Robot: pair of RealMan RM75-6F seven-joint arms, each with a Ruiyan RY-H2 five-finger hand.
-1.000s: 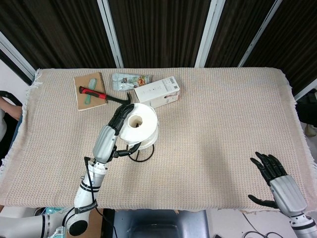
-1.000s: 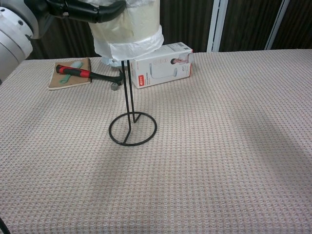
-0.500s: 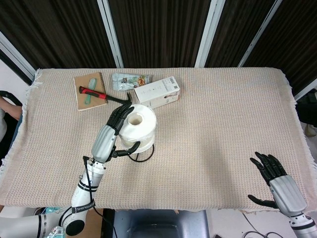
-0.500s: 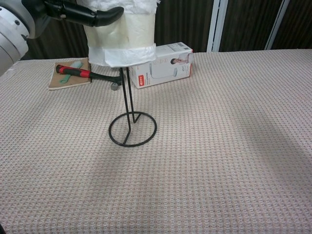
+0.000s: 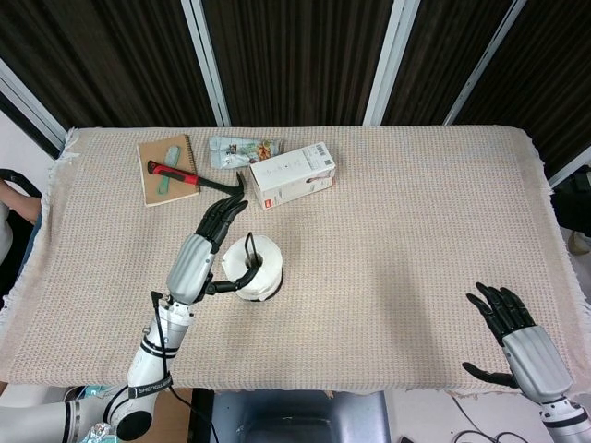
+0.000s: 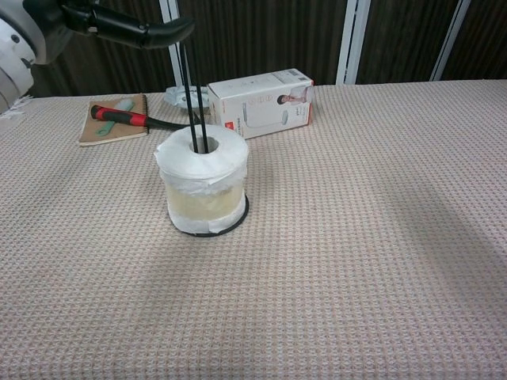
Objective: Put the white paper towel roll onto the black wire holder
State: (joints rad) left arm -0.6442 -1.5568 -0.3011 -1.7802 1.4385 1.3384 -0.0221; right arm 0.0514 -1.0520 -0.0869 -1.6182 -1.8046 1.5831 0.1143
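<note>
- Head view is showing the cloth-covered surface [image 5: 416, 212] carrying everything, with a white box [image 5: 292, 173], a notebook [image 5: 166, 171] bearing a red-handled hammer [image 5: 174, 173], and a foil packet [image 5: 242, 149] lying well behind the work.
- Left hand [image 5: 197, 257] is hovering well above the roll, fingers [image 5: 222, 214] spread and holding nothing, probably because the roll no longer needs support.
- Right hand [image 5: 517, 341] is hovering at the near right edge, well apart, fingers apart and empty, likely out of the way.
- White paper towel roll [image 6: 203, 177] is sitting upright, fully down on the holder's base ring.
- Black wire holder [image 6: 191, 95] is standing with its rods passing up through the roll's core, so the task is looking done.
</note>
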